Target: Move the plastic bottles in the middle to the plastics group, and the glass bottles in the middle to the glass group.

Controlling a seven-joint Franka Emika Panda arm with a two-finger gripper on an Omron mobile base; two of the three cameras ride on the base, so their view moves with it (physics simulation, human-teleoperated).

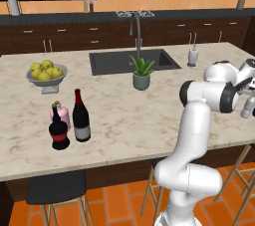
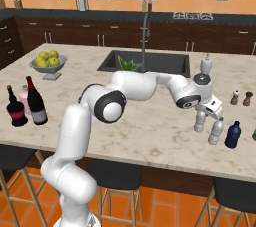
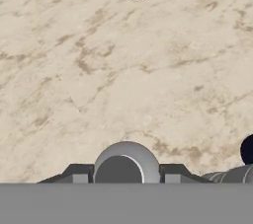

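Gripper (image 2: 201, 116) is clamped on a clear bottle (image 2: 200, 120) at the right of the island counter (image 2: 150, 121), standing upright just beside a second clear bottle (image 2: 216, 131) and near a blue bottle (image 2: 232, 135). In the hand view the held bottle's cap (image 3: 125, 163) sits between the finger tips (second clear one at lower right). Wine bottle (image 1: 80, 116) stands at the left near edge, just beside the squat dark bottle (image 1: 59, 129) and pink bottle (image 1: 60, 114), well apart from the gripper.
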